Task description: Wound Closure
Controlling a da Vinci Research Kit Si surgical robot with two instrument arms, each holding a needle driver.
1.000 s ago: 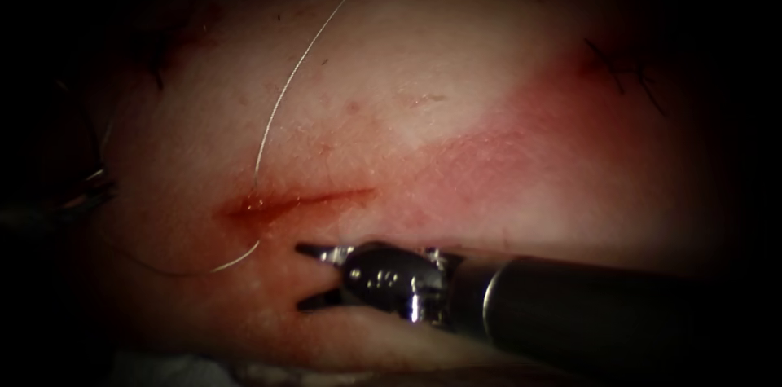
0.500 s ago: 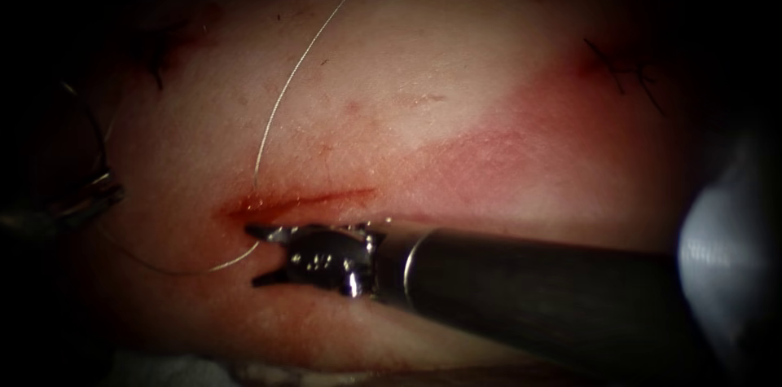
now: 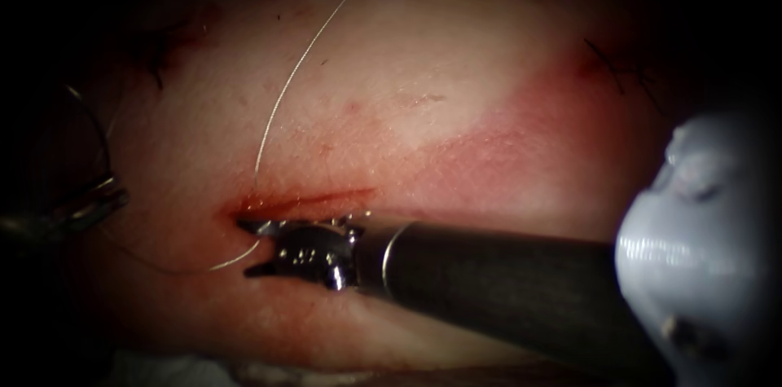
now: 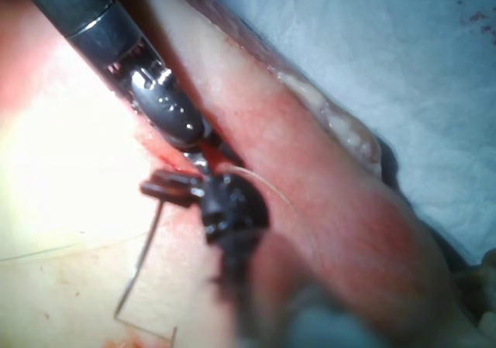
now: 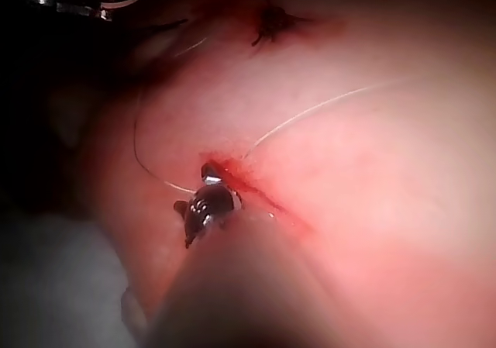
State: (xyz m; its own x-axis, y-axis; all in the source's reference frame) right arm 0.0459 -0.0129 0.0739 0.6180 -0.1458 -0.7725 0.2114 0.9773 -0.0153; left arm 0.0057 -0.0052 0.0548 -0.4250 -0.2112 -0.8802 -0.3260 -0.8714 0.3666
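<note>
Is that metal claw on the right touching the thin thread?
Cannot tell. In the endoscope view the right tool has open jaws straddling the thread beside the cut; contact isn't plain.

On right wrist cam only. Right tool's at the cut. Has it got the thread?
Observer: No. The endoscope shows the right tool open and holding nothing. The thread comes out below the cut and runs up to the gap between its jaws.
Operator: Left tool? Needle?
Observer: The left tool sits well left of the cut. A thin curve, likely the needle, arcs up from it, not in the tissue. Grip can't be confirmed.
Operator: Other stitches?
Observer: The endoscope shows a dark stitch far right of the cut.
</note>
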